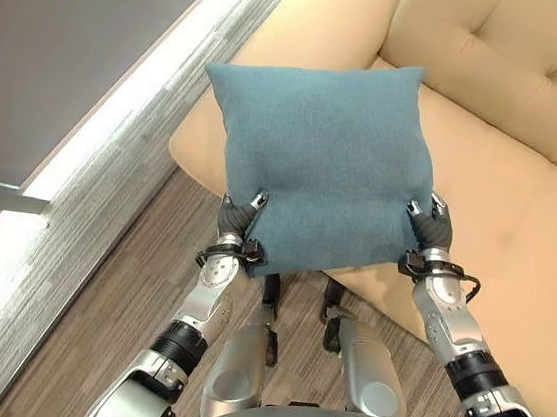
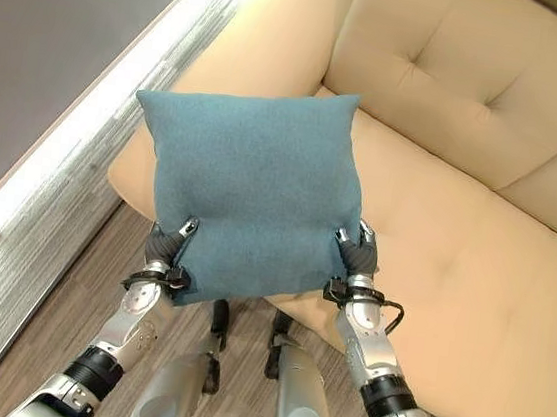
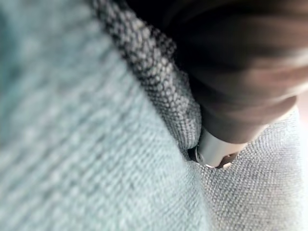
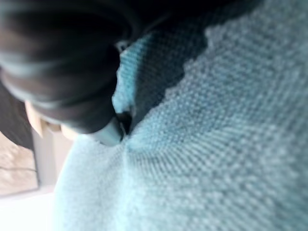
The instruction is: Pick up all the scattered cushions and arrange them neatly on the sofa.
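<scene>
A teal square cushion (image 1: 319, 158) is held up in the air over the front edge and arm of the beige sofa (image 1: 518, 226). My left hand (image 1: 240, 221) pinches its near left corner and my right hand (image 1: 430, 226) pinches its near right corner. In the left wrist view a silver-tipped finger (image 3: 226, 144) presses into the cushion's weave (image 3: 96, 154). The right wrist view has a finger (image 4: 91, 110) dug into the same cloth (image 4: 216, 144). The cushion hides the sofa seat under it.
The sofa's tufted backrest (image 2: 454, 78) runs along the right. A pale wall base (image 1: 80, 186) runs beside the sofa's left arm. Wood floor (image 1: 115, 321) lies below the cushion and my arms.
</scene>
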